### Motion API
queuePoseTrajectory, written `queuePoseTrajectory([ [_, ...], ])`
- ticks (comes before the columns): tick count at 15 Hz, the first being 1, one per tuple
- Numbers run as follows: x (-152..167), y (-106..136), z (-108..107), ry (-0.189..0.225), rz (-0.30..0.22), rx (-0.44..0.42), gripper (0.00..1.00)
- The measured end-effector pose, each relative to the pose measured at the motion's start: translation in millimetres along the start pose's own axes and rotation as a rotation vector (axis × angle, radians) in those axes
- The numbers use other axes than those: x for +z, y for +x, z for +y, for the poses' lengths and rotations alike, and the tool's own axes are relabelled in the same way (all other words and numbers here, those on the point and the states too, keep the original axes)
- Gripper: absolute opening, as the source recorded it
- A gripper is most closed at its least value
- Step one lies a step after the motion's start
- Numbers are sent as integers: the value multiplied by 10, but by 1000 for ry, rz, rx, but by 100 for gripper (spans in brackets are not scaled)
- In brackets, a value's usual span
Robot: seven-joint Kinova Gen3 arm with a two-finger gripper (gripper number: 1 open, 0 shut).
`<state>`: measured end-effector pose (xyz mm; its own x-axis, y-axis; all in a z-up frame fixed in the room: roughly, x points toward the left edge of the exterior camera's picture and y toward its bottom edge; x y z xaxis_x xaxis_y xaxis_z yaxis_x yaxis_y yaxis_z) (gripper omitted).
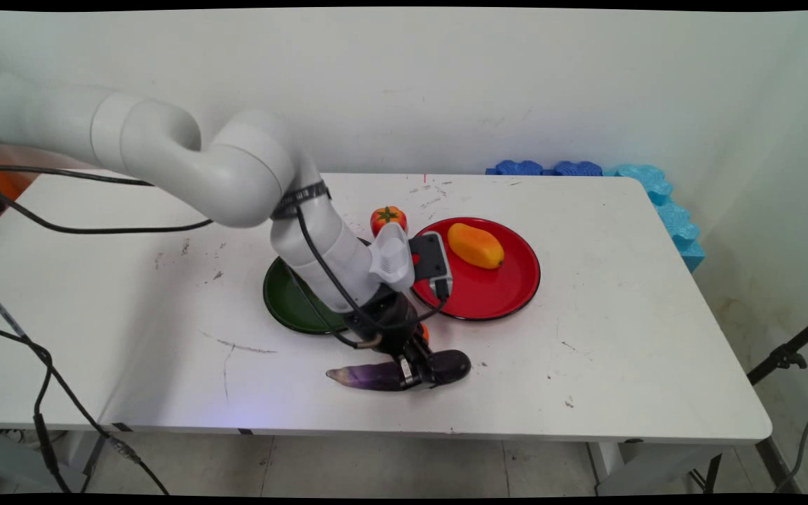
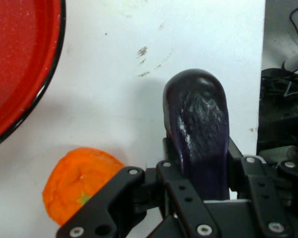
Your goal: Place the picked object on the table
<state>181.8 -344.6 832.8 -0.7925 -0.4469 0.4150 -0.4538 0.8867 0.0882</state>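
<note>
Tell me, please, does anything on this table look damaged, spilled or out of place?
Nothing is spilled. The eggplant, held between the end effector fingers near the table's front edge, has a dull scuffed patch on its skin. The tabletop shows dark scratches and specks. The mango lies normally on the red plate.

I see the eggplant (image 1: 383, 376) lying near the desk's (image 1: 586, 365) front edge; two plates (image 1: 495, 294) sit side by side behind it, mid-desk.
</note>
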Motion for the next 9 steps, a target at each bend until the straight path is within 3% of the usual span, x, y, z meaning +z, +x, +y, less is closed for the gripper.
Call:
queuePoseTrajectory([
  [2, 59, -7, 18, 2, 5, 7, 0],
  [3, 78, -7, 24, 2, 9, 9, 100],
  [9, 132, 17, 17, 5, 29, 31, 100],
])
